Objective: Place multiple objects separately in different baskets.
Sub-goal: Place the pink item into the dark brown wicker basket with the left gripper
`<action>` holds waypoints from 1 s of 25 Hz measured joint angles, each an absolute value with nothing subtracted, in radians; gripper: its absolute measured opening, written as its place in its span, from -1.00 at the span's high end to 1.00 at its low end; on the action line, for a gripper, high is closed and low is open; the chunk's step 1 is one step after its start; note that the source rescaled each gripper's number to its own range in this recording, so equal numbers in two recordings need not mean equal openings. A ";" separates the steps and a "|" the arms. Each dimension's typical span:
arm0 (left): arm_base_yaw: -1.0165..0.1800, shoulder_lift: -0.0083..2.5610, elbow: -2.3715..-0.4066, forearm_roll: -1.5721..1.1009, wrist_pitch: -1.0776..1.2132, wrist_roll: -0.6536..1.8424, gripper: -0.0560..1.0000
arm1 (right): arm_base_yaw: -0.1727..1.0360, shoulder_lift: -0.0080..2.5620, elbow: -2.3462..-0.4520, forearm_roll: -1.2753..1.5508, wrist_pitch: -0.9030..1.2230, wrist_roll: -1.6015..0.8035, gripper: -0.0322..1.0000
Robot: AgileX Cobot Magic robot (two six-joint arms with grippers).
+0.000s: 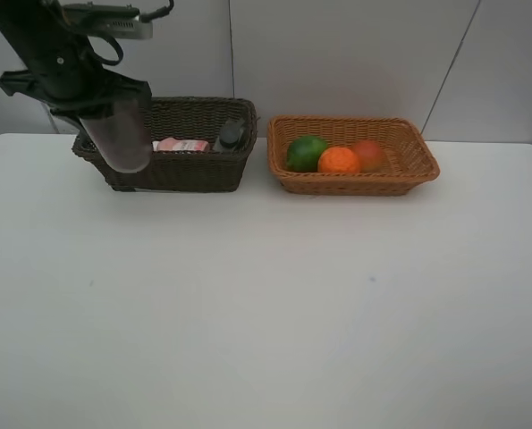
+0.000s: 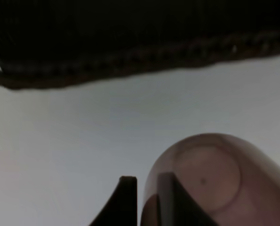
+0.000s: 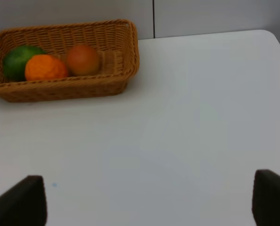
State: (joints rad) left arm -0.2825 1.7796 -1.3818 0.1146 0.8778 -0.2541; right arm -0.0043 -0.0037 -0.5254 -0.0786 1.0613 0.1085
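The left hand was clenched on the translucent mauve cup, holding it over the left end of the dark brown basket, by that basket's near-left corner. In the high view the dark arm covered the hand's own fingers and the basket's left rim. Inside the dark basket lay the pink white-capped bottle and the dark grey bottle, both partly cut off by the front wall. Just beside it, apart by a narrow gap, sat the light tan basket with the green fruit, the orange and the red-orange fruit touching in a row. The white table lay bare and wide in front of both baskets, out to its near and side edges.

In the left wrist view the cup was pinched at its wall between two dark fingers, one inside the cup. The dark basket's woven rim ran blurred beyond it, its interior too dark to read.

In the right wrist view the right hand stood released, only its two fingertips showing at the frame's corners, wide apart over bare table. The tan basket with its three fruits stood well ahead, its far-left end cut off.
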 joint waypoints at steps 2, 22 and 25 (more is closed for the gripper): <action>-0.283 1.780 -1.442 0.187 0.864 -0.307 0.88 | -0.004 -0.004 -0.525 -0.079 1.061 0.109 -0.85; -0.306 1.998 -1.479 0.281 0.370 -0.402 0.88 | -0.004 -0.004 -0.525 -0.079 1.061 0.109 -0.85; -0.316 2.045 -1.479 0.263 0.339 -0.402 0.88 | -0.004 -0.004 -0.525 -0.079 1.061 0.109 -0.85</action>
State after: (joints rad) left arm -0.3162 2.0453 -1.4791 0.2627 0.3395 -0.4023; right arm -0.0043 -0.0037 -0.5254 -0.0786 1.0613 0.1085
